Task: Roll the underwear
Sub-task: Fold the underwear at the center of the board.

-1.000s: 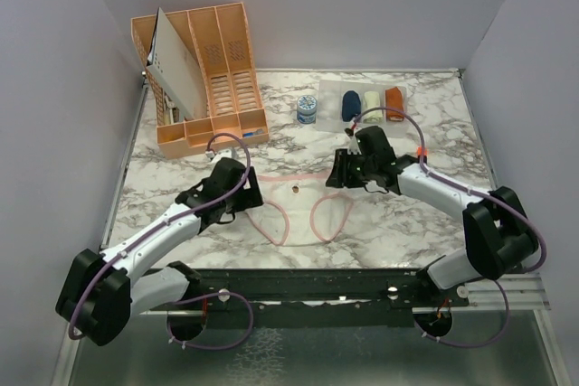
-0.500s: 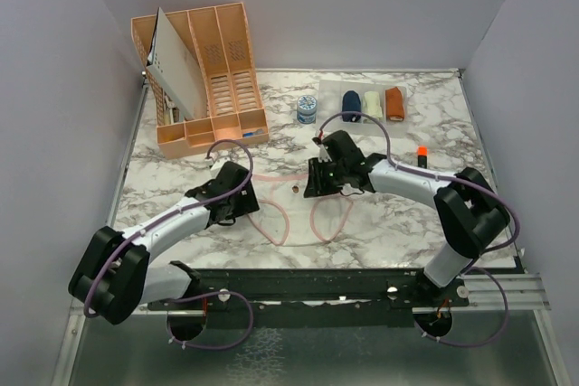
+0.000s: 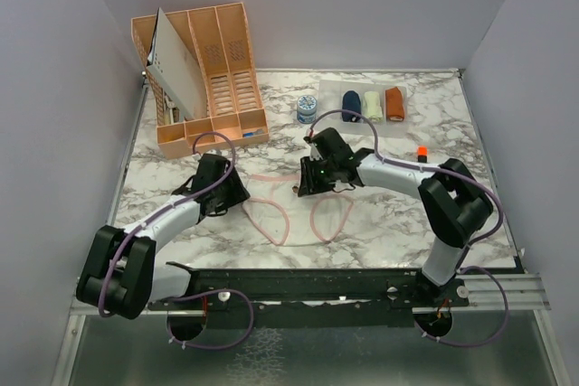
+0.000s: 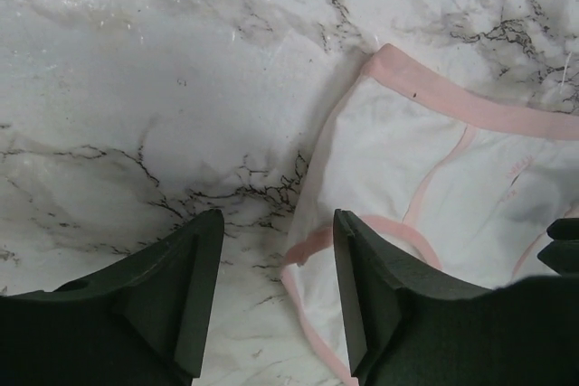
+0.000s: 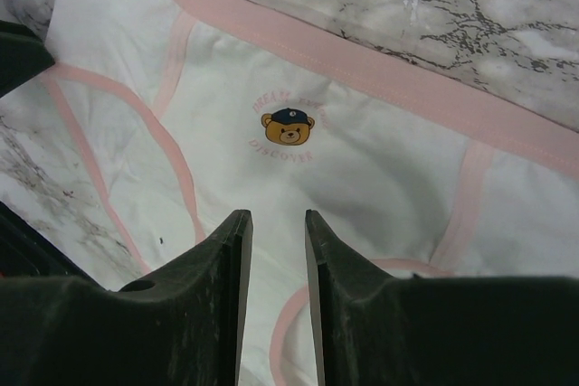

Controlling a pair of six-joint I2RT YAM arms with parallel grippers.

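Top external: pink-edged underwear (image 3: 297,198) flat; waistband rearward, long axis left-right.

The left arm (image 3: 167,219) is showing smooth, pale grey-white shell links joined by bulky, rounded matte black housings, and the right arm (image 3: 389,172) is wearing the same two colours. A thin purple cable (image 3: 213,139) is running along each arm, looping free near the wrist and curling again below the black base rail (image 3: 317,285). In the wrist views, the left gripper (image 4: 276,268) is showing two thick matte black plastic fingers (image 4: 172,305) with flat, bevelled inner faces. The right gripper (image 5: 274,259) is showing the same black wedge-shaped pair, with a small round recess in the finger at the left of that view.
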